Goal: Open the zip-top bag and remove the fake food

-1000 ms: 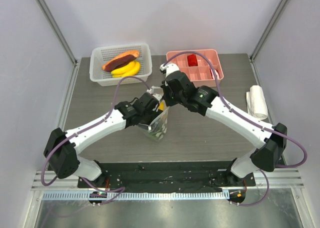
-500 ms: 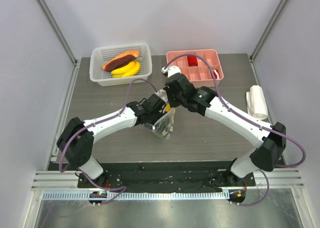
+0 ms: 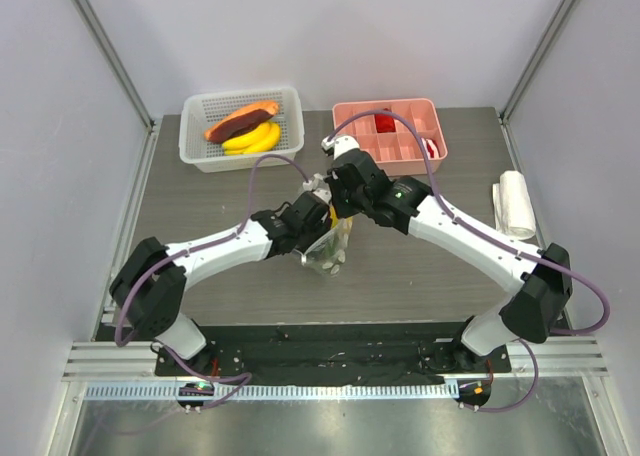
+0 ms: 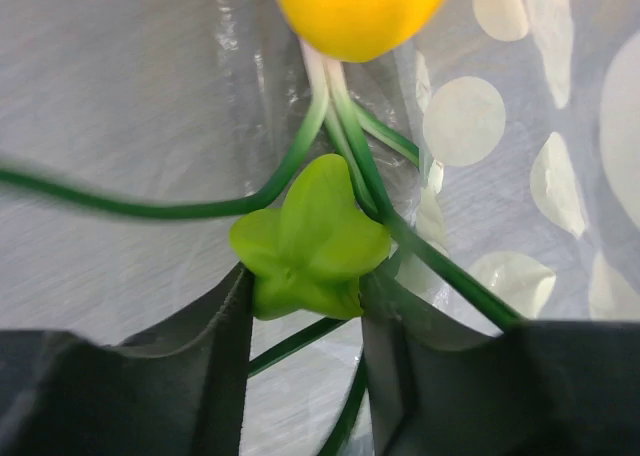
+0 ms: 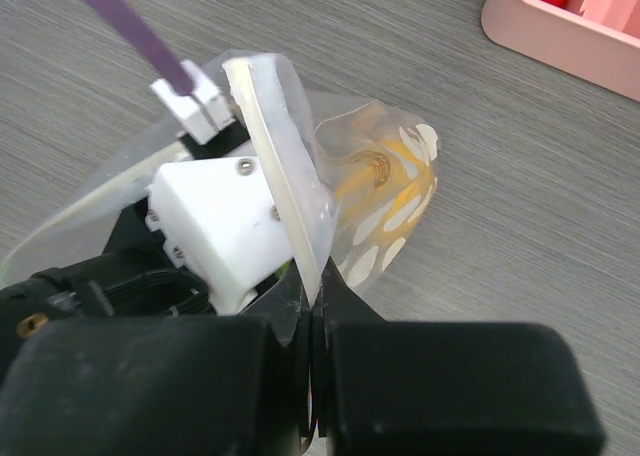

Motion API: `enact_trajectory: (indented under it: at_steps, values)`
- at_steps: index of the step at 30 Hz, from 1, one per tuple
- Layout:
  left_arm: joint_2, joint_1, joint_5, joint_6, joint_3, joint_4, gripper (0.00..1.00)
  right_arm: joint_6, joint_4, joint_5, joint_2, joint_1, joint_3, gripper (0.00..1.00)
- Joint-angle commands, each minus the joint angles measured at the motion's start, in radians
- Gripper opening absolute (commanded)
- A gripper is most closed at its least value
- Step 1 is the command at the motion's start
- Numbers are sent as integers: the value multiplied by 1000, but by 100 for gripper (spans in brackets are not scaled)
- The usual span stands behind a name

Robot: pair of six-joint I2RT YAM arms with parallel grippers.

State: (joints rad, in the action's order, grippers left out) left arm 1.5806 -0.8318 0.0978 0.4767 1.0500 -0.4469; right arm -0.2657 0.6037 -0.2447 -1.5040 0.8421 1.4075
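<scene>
Right end effector (image 5: 312, 326) pinching zip-top bag (image 3: 327, 254) rim, left end effector (image 4: 305, 311) inside clamping green piece (image 4: 308, 238), far-left-corner basket (image 3: 192, 144) holding bananas (image 3: 255, 138), sausage (image 3: 240, 123)

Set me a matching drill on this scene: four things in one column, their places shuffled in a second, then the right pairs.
Things:
1. green toy piece
2. toy bananas
3. red block
4. bag's zip strip

Places:
A. pinched in the right claw
B. in the white perforated basket
C. between the fingers of the left claw
D. in a compartment of the pink divided tray

Pairs: 1-C, 2-B, 3-D, 4-A
</scene>
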Motion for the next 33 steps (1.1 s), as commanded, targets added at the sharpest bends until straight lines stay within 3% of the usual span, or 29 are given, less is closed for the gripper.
enact_trajectory:
  at_steps: [1, 7, 12, 19, 24, 27, 29, 33]
  values:
    - [-89, -1, 106, -15, -24, 34, 28, -12, -48, 4, 44, 5, -18, 1]
    - [-228, -1, 89, -52, 25, -32, 8, -9, -53, -25, 62, 5, -39, 1]
    - [-329, -1, 69, -56, 51, -58, 2, -9, -58, -62, 65, 3, -61, 1]
    - [-429, -1, 123, -70, 62, -20, 3, -35, -77, -42, 82, 3, -82, 1]
    - [-374, -7, 109, -105, 97, -6, 2, -63, -55, 68, 84, 3, 22, 1]
    - [-311, -41, 219, -173, 108, -4, 1, -61, -32, 55, 88, 3, 77, 1]
    - [-297, -46, 261, -217, 88, 31, 0, -52, -1, 45, 74, 3, 97, 1]
    - [-381, -47, 212, -224, -27, 264, 0, -64, 7, 61, 59, 3, 71, 1]
